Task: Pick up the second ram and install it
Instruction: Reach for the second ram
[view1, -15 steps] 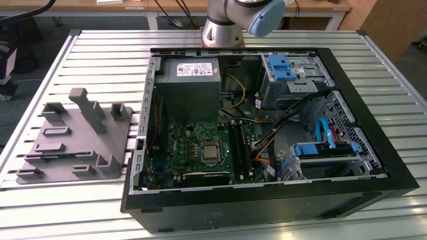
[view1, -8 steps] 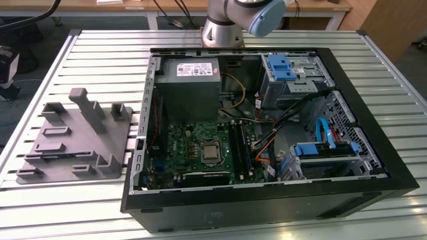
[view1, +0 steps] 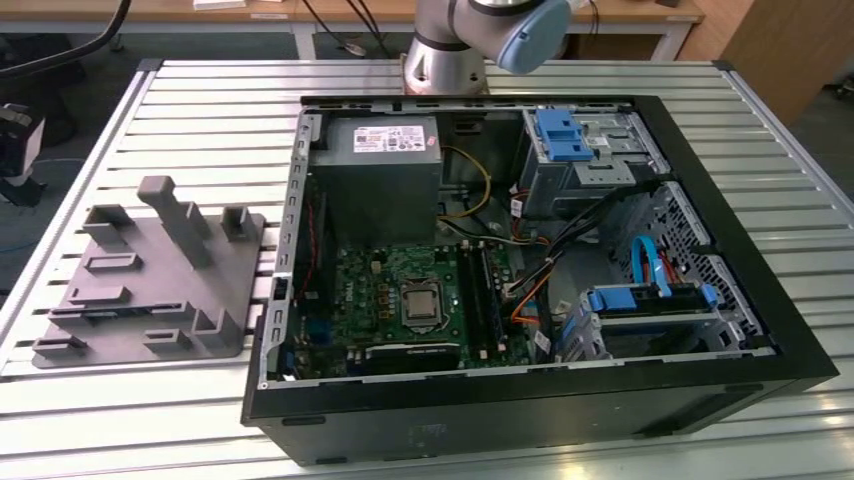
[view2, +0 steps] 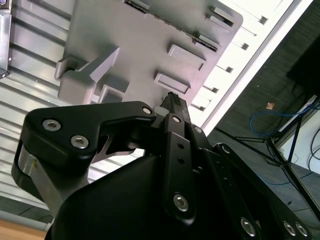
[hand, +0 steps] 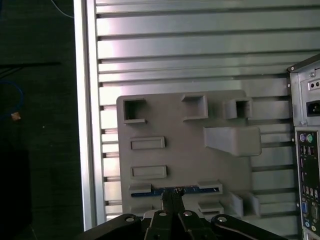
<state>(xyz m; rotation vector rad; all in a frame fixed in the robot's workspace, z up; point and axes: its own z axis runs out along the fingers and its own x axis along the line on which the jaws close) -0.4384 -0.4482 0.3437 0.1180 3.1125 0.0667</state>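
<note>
The second ram (hand: 147, 191) is a thin dark strip with a bluish edge. It stands on its edge in a long slot of the grey moulded block (hand: 185, 150), near the block's edge. In the first wrist view my gripper (hand: 172, 197) hangs well above the block, its black fingers (hand: 167, 200) pressed together with nothing between them, and the tips overlap the middle of the ram. The second wrist view has the same shut gripper (view2: 175, 102) over the block (view2: 135, 45). In the exterior view the block (view1: 147, 290) lies on the slatted table, on the exterior view's left of the open computer case.
The open computer case (view1: 534, 400) shows its green motherboard (view1: 387, 290) with the processor socket and the memory slots (view1: 483, 290) beside it. Loose cables and blue drive brackets (view1: 574, 135) fill the exterior view's right side. The arm's base (view1: 447, 60) stands behind the case. The table edge (hand: 85, 125) drops to dark floor.
</note>
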